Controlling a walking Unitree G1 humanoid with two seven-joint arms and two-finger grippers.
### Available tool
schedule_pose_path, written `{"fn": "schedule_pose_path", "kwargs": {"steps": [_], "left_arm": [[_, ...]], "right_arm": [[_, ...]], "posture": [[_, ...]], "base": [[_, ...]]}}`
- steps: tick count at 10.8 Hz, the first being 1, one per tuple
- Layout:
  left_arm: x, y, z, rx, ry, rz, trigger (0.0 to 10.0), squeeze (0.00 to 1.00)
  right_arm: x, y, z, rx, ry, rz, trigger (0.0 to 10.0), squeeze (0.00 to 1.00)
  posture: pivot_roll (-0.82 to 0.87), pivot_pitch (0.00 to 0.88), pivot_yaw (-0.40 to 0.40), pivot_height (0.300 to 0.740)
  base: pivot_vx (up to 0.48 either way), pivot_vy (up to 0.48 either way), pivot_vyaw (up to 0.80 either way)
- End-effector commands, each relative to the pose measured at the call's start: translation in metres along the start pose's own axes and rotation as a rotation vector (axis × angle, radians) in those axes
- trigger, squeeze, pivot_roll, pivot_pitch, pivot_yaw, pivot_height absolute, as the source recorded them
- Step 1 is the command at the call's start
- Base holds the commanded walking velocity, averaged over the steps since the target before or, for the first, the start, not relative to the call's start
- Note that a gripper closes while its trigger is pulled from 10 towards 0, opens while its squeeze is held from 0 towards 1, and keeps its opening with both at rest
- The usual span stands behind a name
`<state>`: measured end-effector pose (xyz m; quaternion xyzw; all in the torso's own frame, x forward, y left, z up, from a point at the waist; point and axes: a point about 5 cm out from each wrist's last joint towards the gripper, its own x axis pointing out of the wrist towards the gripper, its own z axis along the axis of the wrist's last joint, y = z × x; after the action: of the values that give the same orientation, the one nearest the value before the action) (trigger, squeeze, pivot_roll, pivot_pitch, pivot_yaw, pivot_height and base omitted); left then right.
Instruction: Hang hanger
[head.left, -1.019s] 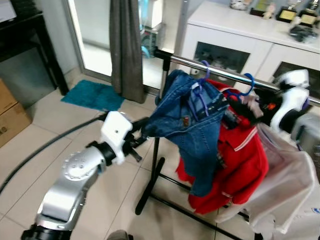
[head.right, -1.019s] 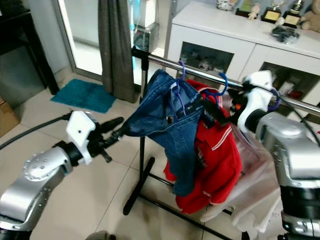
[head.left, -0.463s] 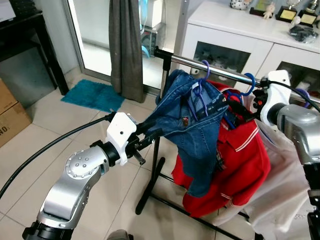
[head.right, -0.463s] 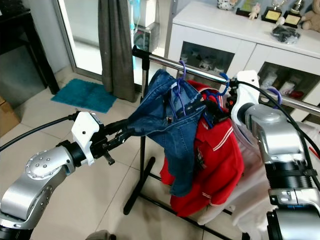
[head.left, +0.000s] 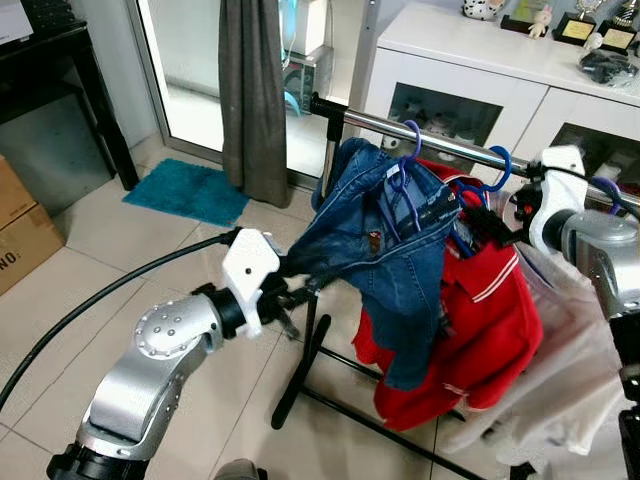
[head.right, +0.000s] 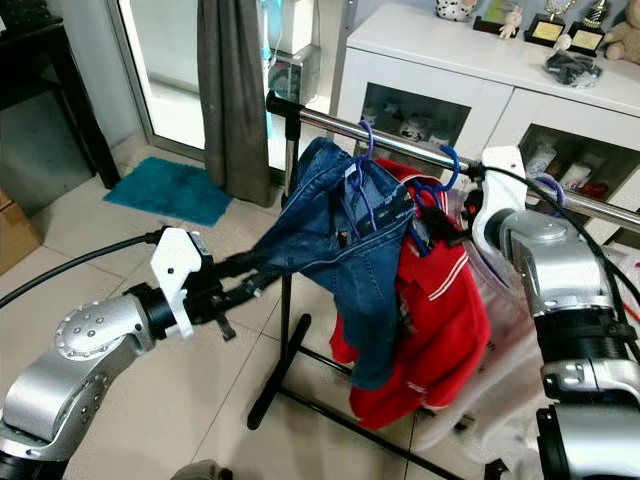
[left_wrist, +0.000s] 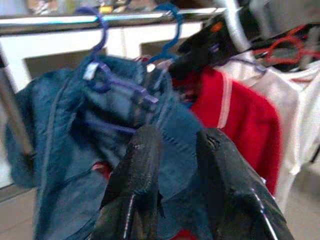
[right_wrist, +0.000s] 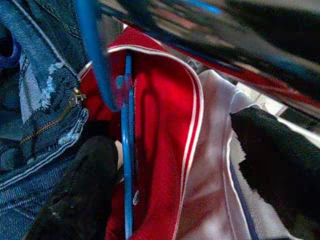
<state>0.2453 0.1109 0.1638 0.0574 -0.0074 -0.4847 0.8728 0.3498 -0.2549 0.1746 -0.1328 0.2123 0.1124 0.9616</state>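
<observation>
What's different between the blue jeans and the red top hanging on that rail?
The jeans are dark blue denim on a purple hanger; the red top has white trim and a blue hanger. The jeans hang nearer the rail's end and partly cover the red top. The left gripper is open in front of the jeans; the top hangs straight. Both share one rail.

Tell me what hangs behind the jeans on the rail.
Behind the jeans a red jacket hangs from a blue hanger on the rail. The jeans cover its left part, so that side cannot be seen.
</observation>
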Motion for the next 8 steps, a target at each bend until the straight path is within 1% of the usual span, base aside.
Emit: {"fn": "schedule_pose_path", "kwargs": {"steps": [1, 2, 3, 4, 5, 7, 8], "left_arm": [[0.004, -0.003, 0.007, 0.015, -0.017, -0.044, 10.0, 0.00], [0.005, -0.003, 0.008, 0.013, -0.018, -0.058, 10.0, 0.00], [0.008, -0.001, 0.011, 0.018, -0.015, -0.075, 10.0, 0.00], [0.012, 0.004, 0.014, 0.030, -0.002, -0.073, 10.0, 0.00], [0.016, 0.008, 0.014, 0.035, 0.033, -0.059, 10.0, 0.00], [0.021, 0.007, 0.020, 0.025, 0.030, -0.076, 10.0, 0.00], [0.028, 0.009, 0.029, 0.034, 0.046, -0.072, 10.0, 0.00]], "right_arm": [[-0.001, -0.005, 0.006, 0.010, -0.028, -0.005, 3.7, 0.00], [0.001, -0.006, 0.005, 0.010, -0.023, -0.007, 2.8, 0.00], [0.005, -0.008, 0.004, 0.013, -0.012, -0.006, 1.1, 0.00], [0.010, -0.009, 0.004, 0.025, -0.009, -0.001, 0.0, 0.00], [0.013, -0.008, 0.003, 0.039, 0.001, 0.017, 0.0, 0.00], [0.017, -0.008, 0.001, 0.050, 0.009, 0.025, 0.0, 0.00], [0.020, -0.010, 0.000, 0.069, 0.016, 0.014, 0.0, 0.00]], "posture": [[0.02, 0.000, -0.053, 0.740], [0.02, 0.000, -0.052, 0.740], [0.02, 0.000, -0.050, 0.740], [0.02, 0.000, -0.041, 0.740], [0.02, 0.000, -0.038, 0.740], [0.02, 0.000, -0.036, 0.740], [0.03, 0.000, -0.035, 0.740]], "base": [[0.000, 0.000, 0.00], [0.000, 0.000, 0.00], [0.000, 0.000, 0.00], [0.000, 0.000, 0.00], [0.000, 0.000, 0.00], [0.000, 0.000, 0.00], [0.000, 0.000, 0.00]]}}
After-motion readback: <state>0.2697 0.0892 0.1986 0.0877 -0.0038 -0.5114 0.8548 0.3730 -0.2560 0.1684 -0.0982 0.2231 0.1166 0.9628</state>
